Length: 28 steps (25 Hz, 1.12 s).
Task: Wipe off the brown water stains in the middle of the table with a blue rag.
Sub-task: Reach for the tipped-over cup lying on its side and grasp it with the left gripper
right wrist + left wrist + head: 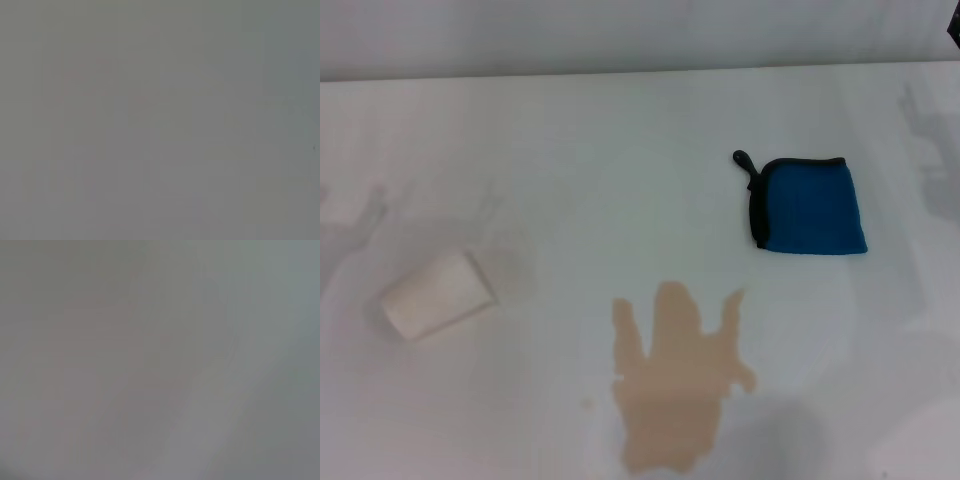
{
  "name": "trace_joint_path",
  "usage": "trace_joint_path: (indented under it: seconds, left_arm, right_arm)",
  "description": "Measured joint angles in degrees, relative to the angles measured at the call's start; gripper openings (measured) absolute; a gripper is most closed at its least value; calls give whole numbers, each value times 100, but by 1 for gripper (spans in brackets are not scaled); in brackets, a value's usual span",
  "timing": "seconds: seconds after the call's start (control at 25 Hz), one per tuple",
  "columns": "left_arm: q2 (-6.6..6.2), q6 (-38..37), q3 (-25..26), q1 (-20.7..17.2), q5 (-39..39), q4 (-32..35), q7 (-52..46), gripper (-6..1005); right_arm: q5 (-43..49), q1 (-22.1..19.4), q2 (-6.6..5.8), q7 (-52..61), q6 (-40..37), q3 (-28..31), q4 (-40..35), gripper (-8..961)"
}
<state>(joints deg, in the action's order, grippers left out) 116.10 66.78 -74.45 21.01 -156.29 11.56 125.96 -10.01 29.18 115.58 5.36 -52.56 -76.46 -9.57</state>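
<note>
Paper cup (438, 294) lies tipped on the table (620, 150), brown water stains (675, 385) beside, blue rag (808, 208) apart; neither gripper visible.

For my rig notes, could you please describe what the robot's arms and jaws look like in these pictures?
Neither arm nor gripper appears in any view, so their colours, shapes, cables and markings cannot be described. The head view shows only the table with the blue rag, the brown stain and a tipped white cup, plus faint grey shadows near both side edges. Both wrist views show a featureless grey.
</note>
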Motion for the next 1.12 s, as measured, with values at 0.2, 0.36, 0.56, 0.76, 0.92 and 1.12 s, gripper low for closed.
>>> trace_joint_path:
  seconds: [0.2,0.36,0.56,0.76,0.92,1.12]
  left_arm:
    - [9,-28,24,-7,-51,3,-1,887]
    - [4,-28,28,8,-46,33,-1,888]
    - [60,-17,234,-35,-116,83,-6,887]
    - [276,-39,750,-124,-223,83,26,887]
    - [227,-22,724,-36,-33,157,-216,887]
    - [-132,-368,713,226,1166,479,-1478,888]
  right_arm:
    - [-3,-8,4,0,-3,17,31,843]
    - [-10,-10,9,0,0,31,53,841]
    - [-11,-13,9,0,-8,38,53,840]
    - [-10,-18,9,0,-10,44,53,840]
    - [-10,-18,7,0,-9,45,49,839]
    - [-9,8,-9,0,3,45,30,839]
